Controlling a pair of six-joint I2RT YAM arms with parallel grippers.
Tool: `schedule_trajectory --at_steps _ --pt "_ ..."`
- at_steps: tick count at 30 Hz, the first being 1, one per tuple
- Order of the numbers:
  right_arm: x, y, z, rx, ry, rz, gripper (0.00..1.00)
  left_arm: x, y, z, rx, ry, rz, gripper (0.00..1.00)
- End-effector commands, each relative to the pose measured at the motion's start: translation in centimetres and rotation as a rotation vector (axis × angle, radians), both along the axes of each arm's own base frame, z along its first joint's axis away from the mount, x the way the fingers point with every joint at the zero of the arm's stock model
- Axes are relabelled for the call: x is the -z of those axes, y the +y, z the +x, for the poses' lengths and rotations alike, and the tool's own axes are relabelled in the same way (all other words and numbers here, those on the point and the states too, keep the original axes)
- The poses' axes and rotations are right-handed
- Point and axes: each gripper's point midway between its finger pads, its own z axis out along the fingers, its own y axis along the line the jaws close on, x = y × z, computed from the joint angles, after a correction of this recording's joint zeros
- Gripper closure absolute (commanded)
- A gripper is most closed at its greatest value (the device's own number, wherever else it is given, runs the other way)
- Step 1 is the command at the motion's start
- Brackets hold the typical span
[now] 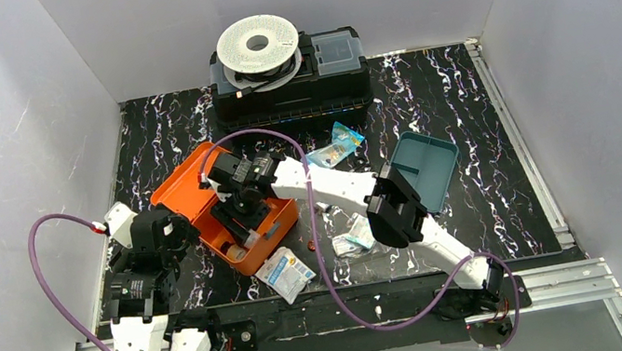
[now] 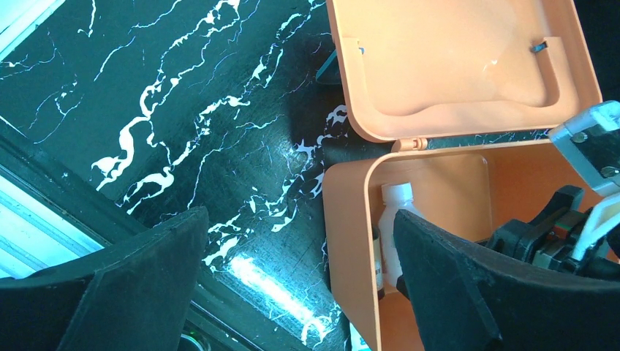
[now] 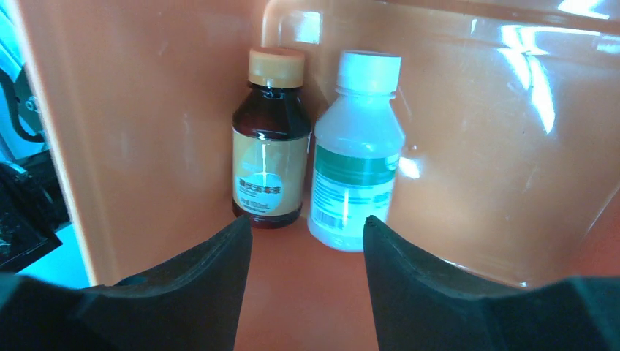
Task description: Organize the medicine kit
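Note:
The orange medicine kit [image 1: 271, 234] lies open left of centre, its lid [image 1: 187, 188] flat behind it. My right gripper [image 1: 243, 219] reaches into the base, open and empty [image 3: 305, 227]. Just beyond it, a brown bottle with an orange cap [image 3: 269, 146] and a white bottle [image 3: 356, 161] lie side by side against the kit's wall. The teal inner tray [image 1: 426, 167] sits apart on the table to the right. My left gripper [image 1: 164, 235] is open at the kit's left side, and in its wrist view [image 2: 300, 227] it straddles the base's wall [image 2: 351, 241].
A black case [image 1: 294, 93] with a white spool [image 1: 258, 44] on top stands at the back. Sachets lie in front of the kit [image 1: 285, 274], behind the right arm [image 1: 336, 148] and under it [image 1: 354, 235]. Grey walls enclose the black marbled table.

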Motion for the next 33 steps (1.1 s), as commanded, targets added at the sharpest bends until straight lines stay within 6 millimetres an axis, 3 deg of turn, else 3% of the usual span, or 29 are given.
schedule_trajectory --at_steps 1,7,12,16,20,23,26,27,33 --pt "-7.9 1.9 0.0 -0.023 -0.072 0.195 0.34 -0.8 0.4 -0.1 -0.015 -0.016 0.012 0.02" --pt "-11.5 1.2 0.6 0.002 -0.145 0.243 0.31 -0.8 0.4 -0.1 -0.01 -0.015 0.013 0.02" --pt "-15.8 -0.3 1.6 0.046 -0.256 0.296 0.3 -0.8 0.3 0.0 -0.003 -0.013 0.011 0.02" --pt "-18.8 -2.3 2.6 0.105 -0.354 0.325 0.28 -0.7 0.1 0.0 0.008 -0.013 0.009 0.02" --pt "-20.6 -4.8 2.9 0.156 -0.426 0.327 0.27 -0.6 -0.1 0.2 0.027 -0.007 0.007 0.02" --pt "-21.1 -6.6 2.6 0.187 -0.445 0.335 0.26 -0.6 -0.3 0.3 0.039 -0.008 0.005 0.02" --pt "-20.4 -8.6 2.5 0.237 -0.457 0.32 0.26 -0.5 -0.5 0.4 0.055 -0.005 0.004 0.02" --pt "-19.2 -9.3 2.4 0.253 -0.448 0.302 0.25 -0.5 -0.5 0.5 0.059 -0.004 0.004 0.02" --pt "-16.6 -13.9 1.8 0.373 -0.429 0.225 0.23 -0.5 -0.7 0.6 0.077 -0.003 0.005 0.02"
